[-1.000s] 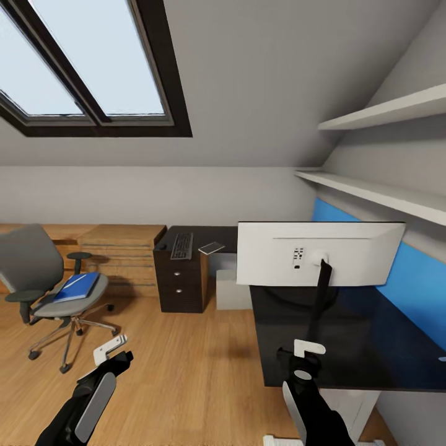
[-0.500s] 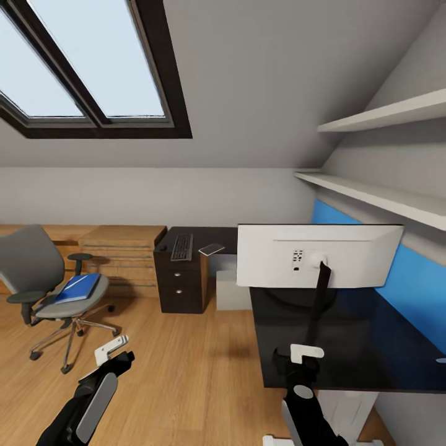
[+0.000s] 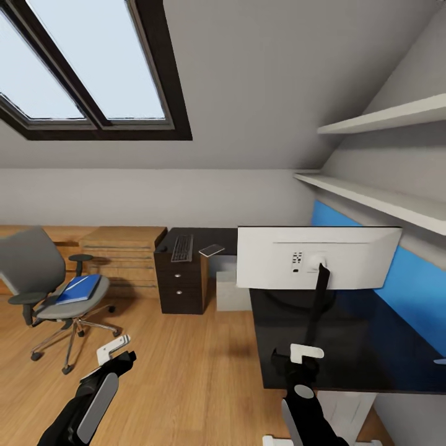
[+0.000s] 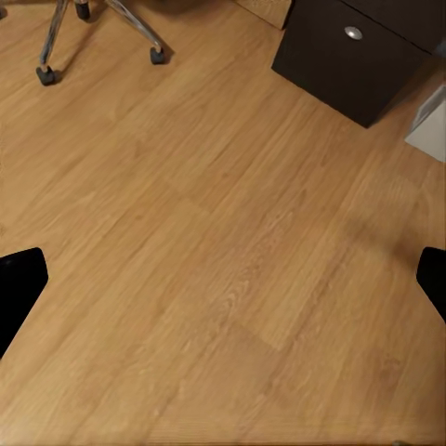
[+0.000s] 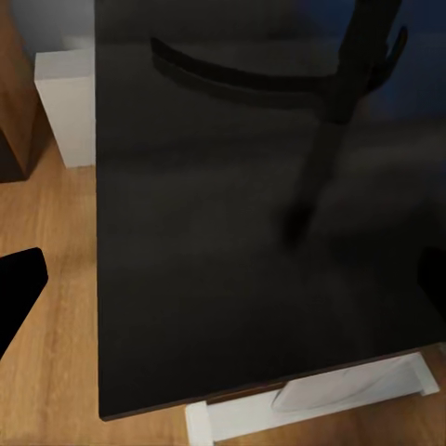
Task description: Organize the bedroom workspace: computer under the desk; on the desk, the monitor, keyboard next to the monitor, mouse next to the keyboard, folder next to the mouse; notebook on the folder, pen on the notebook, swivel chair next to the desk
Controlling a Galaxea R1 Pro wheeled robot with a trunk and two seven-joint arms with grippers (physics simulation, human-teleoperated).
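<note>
**Bedroom workspace, arms low**

Desk [image 3: 347,347] carries monitor [image 3: 316,257], keyboard [image 3: 181,247], notebook [image 3: 211,249]. Computer [image 3: 229,291] underneath. Swivel chair [image 3: 37,272], well apart, holds folder [image 3: 77,288]. Left gripper [image 3: 114,352] and right gripper [image 3: 299,358]: both spread wide, empty.

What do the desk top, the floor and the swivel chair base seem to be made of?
The desk top looks like glossy black lacquer or glass: the monitor stand is mirrored in it. The floor looks like light wood planks or laminate, with visible grain and board seams. The swivel chair base appears to be polished chrome metal, its thin legs shining silver, on dark casters, probably plastic.
</note>
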